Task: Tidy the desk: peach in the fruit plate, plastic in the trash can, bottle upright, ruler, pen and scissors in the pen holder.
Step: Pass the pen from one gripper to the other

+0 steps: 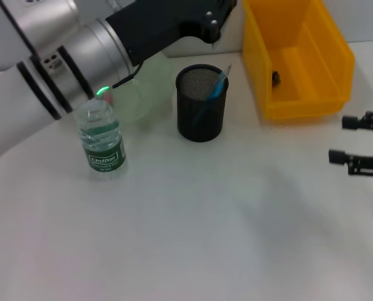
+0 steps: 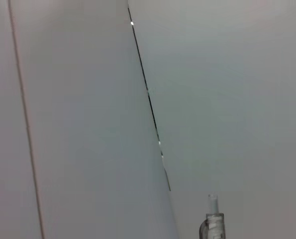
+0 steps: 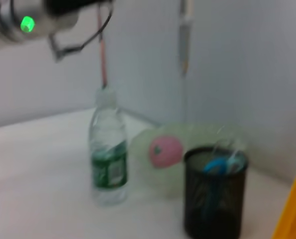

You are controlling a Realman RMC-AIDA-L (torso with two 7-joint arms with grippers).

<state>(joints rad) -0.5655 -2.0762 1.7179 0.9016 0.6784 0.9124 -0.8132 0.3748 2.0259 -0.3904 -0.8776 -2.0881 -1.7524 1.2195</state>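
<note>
While upright, bottle (image 1: 102,142) beside pen holder (image 1: 201,103).

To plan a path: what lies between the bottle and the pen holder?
In the head view, only bare table lies between bottle and pen holder; the fruit plate sits behind that gap.

Bottle (image 1: 102,141): upright on desk (image 1: 192,226), left of pen holder (image 1: 201,103).
Fruit plate (image 1: 145,88): behind bottle, beside holder.
Peach (image 3: 165,151): on plate.
Bin (image 1: 296,59): right of holder.
</note>
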